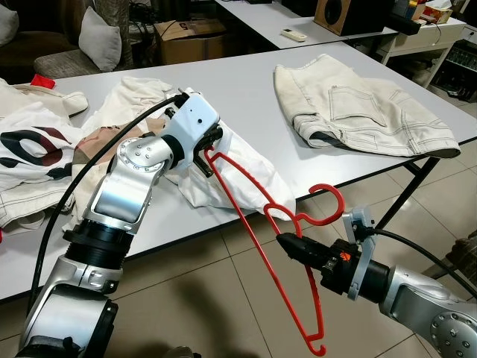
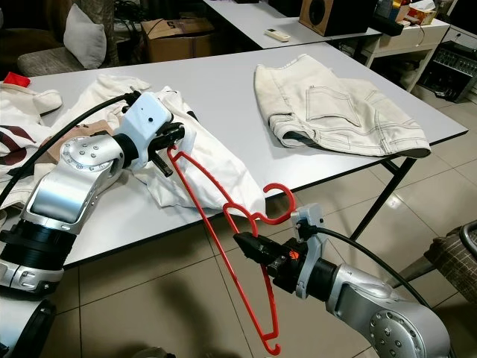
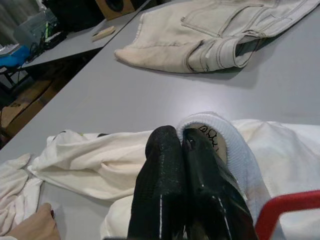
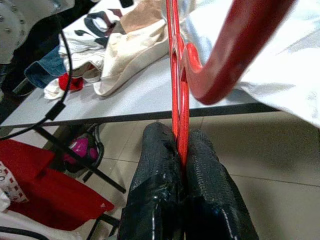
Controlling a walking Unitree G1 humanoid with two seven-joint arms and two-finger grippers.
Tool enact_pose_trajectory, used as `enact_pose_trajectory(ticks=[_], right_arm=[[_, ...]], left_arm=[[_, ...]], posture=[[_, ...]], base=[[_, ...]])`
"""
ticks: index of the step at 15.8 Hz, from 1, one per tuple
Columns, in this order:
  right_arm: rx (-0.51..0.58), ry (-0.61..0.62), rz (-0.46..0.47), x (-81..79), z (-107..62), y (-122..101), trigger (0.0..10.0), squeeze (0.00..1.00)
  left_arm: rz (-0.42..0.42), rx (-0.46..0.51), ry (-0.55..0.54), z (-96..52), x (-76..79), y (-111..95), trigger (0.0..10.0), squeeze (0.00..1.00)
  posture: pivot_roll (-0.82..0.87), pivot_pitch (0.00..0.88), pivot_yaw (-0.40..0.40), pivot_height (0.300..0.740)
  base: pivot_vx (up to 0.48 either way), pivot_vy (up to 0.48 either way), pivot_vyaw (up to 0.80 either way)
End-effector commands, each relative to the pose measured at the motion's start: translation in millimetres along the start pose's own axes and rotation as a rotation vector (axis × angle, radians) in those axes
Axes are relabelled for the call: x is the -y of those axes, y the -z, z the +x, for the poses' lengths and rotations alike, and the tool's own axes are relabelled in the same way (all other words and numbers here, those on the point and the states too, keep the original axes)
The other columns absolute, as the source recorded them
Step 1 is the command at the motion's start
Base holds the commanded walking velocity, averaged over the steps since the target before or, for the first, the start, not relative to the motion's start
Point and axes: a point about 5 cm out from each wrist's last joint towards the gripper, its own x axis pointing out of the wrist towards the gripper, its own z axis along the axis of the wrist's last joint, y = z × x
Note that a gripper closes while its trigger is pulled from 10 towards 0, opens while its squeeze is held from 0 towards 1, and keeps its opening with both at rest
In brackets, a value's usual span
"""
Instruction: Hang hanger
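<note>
While the red hanger (image 1: 257, 224) slants out past the front edge of the grey table (image 1: 246, 104), only the right gripper has hold of it. The right gripper (image 1: 287, 242), reaching in from about four o'clock in the head views, has its two black fingers (image 4: 200, 200) pressed together on the hanger's thin neck just below the hook (the right wrist view shows the red wire pinched between them). The hook itself curls up just above that gripper, beside the table edge. From there one arm of the hanger runs up toward ten o'clock to the left gripper (image 1: 211, 151), which sits over the white garment (image 1: 246, 168) on the table; its fingers (image 3: 165, 185) are closed, tips touching the garment's ribbed collar, with the hanger's red end just beside them. The hanger's other arm drops toward six o'clock, over the tiled floor (image 1: 223, 291). At two o'clock on the table lie pale denim shorts (image 1: 358, 108), well apart from the garment. More crumpled clothes (image 1: 45, 149) lie at nine o'clock.
</note>
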Motion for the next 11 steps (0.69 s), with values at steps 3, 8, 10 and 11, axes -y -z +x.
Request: enact_pose_trajectory(ticks=[3, 8, 10, 11], right_arm=[[-0.034, 0.075, 0.035, 6.6, -0.4, 5, 10.0, 0.00], [-0.061, 0.175, 0.034, 18.8, -7.2, 8, 10.0, 0.00], [0.071, 0.216, -0.027, 27.3, -19.5, -15, 10.0, 0.00], [0.098, 0.188, -0.040, 24.4, -24.5, -23, 10.0, 0.00]], left_arm=[[0.043, 0.009, -0.004, -4.9, -3.2, -11, 0.0, 0.00], [0.081, -0.014, -0.018, -10.2, -9.4, -10, 0.0, 0.00], [0.114, -0.028, -0.020, -12.6, -12.6, -10, 0.0, 0.00], [0.125, -0.036, -0.028, -13.2, -14.8, -8, 0.0, 0.00]], posture=[[-0.10, 0.000, -0.028, 0.740], [-0.10, 0.000, -0.023, 0.740], [-0.10, 0.000, -0.019, 0.740], [-0.11, 0.000, -0.016, 0.740]], base=[[0.000, 0.000, 0.00], [0.000, 0.000, 0.00], [0.000, 0.000, 0.00], [0.000, 0.000, 0.00]])
